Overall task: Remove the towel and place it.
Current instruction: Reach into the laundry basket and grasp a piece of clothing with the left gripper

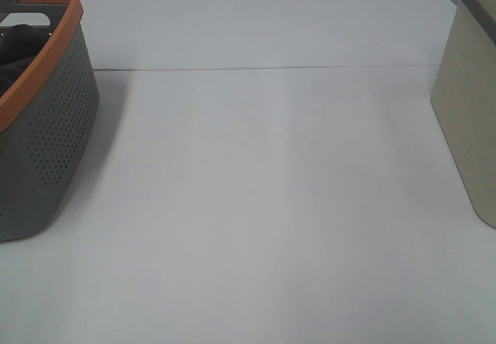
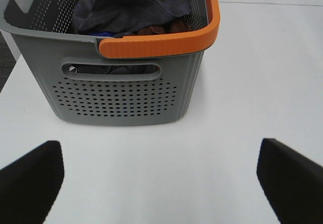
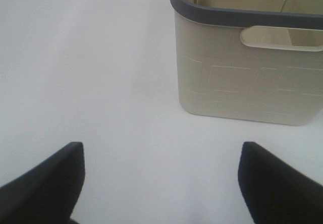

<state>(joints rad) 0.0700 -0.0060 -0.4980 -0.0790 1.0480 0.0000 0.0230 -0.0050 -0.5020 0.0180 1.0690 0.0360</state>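
Note:
The dark charcoal-navy towel (image 2: 128,4) lies crumpled on top of other cloth inside the grey basket with an orange rim (image 2: 121,90). The basket stands at the left edge of the exterior view (image 1: 54,127), where only a dark sliver of its contents (image 1: 19,42) shows. My left gripper (image 2: 161,181) is open and empty above the white table, just short of the basket's handle side. My right gripper (image 3: 161,178) is open and empty in front of a cream basket with a dark grey rim (image 3: 247,67). Neither gripper shows in the exterior view.
The cream basket stands at the right edge of the table (image 1: 469,104). A seam (image 1: 263,69) runs across the white table between the two baskets. Red-brown and blue cloth (image 2: 161,30) lies under the towel in the grey basket.

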